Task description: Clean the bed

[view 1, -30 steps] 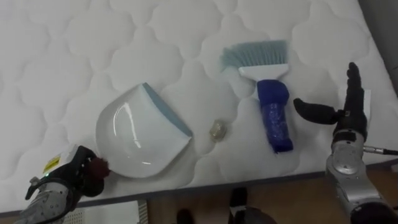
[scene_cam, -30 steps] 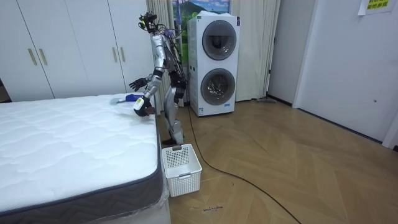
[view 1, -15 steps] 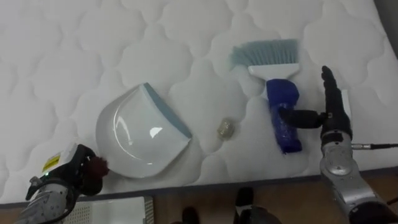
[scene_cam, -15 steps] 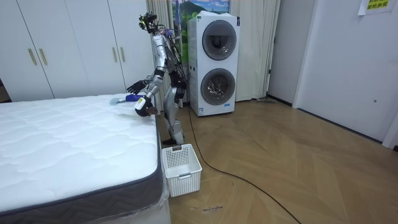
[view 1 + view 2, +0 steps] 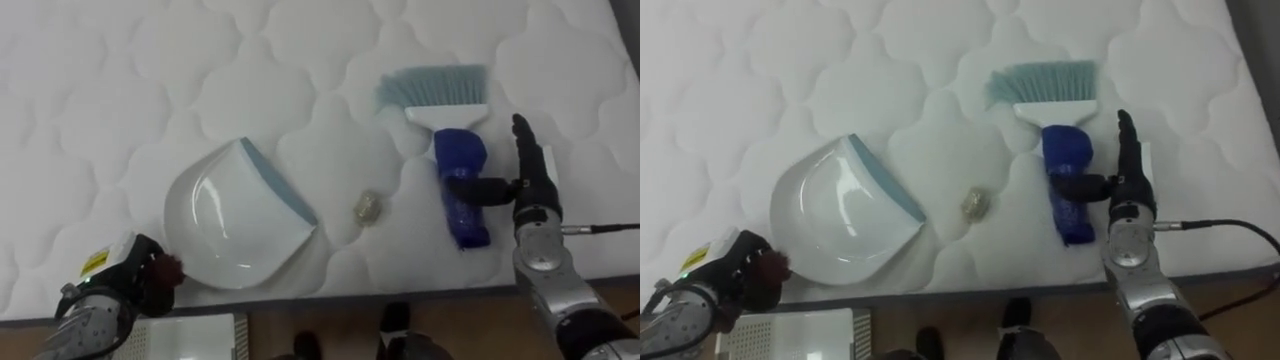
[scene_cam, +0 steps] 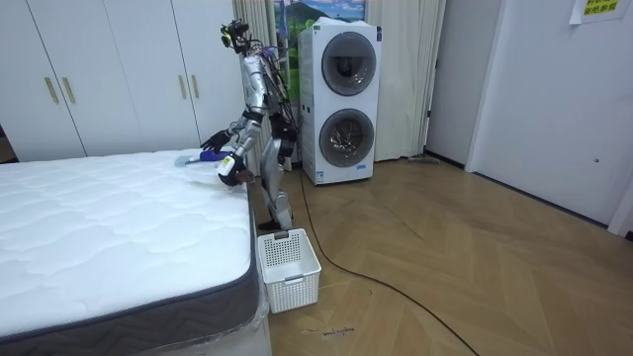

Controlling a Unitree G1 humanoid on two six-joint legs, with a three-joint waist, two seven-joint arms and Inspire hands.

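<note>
A small crumpled scrap (image 5: 367, 207) lies on the quilted mattress (image 5: 120, 90) of the bed, near the edge at which the robot stands; it sits between the dustpan (image 5: 235, 215) on the robot's left and the brush (image 5: 450, 140) on its right, apart from both. That layout probably suits a sweep from brush side into pan; the dustpan's blue-edged lip opens toward the scrap, and its rounded back is turned to the robot's lower left.

The brush lies flat with its long axis running away from the robot; the pale bristles point toward the far side of the bed, and the blue handle points back to the near edge, slanting a little to the right.

The right hand (image 5: 530, 185) stands just beside that handle, its fingers straight and upright, the thumb stretched across to touch the handle; nothing is clasped yet, and the pose looks like the start of a grasp.

The left hand (image 5: 140, 285) rests at the dustpan's back rim; its fingers hold the pan.
</note>
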